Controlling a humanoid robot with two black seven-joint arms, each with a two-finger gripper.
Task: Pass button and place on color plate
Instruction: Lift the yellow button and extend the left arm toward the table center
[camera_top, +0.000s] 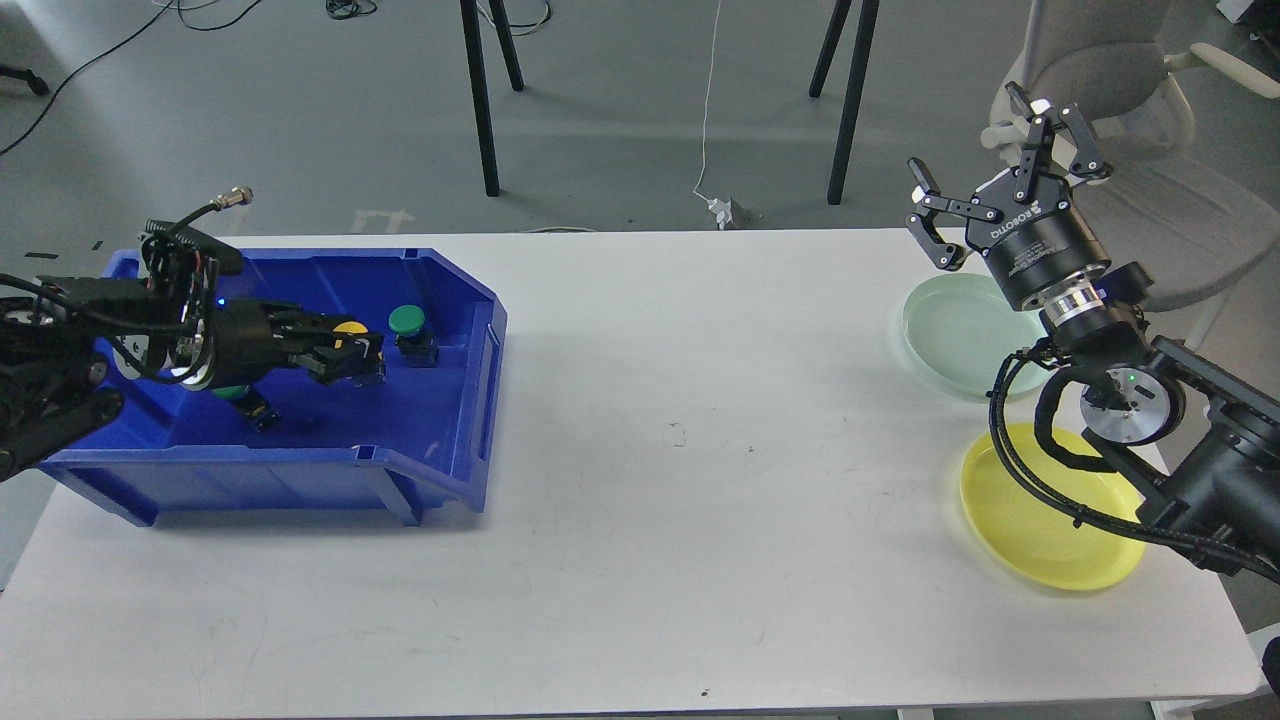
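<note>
My left gripper (357, 356) is inside the blue bin (440, 440) and is shut on a yellow button (349, 328), held above the bin floor. A green button (407, 320) on a black base stands just right of it in the bin. Another green button (240, 395) lies partly hidden under my left arm. My right gripper (1005, 165) is open and empty, raised above the pale green plate (955, 325). The yellow plate (1030, 520) lies nearer, partly covered by my right arm.
The bin stands at the table's left side. The white table (650, 450) stretches between bin and plates. Stand legs (480, 100) and a grey chair (1150, 130) stand behind the table.
</note>
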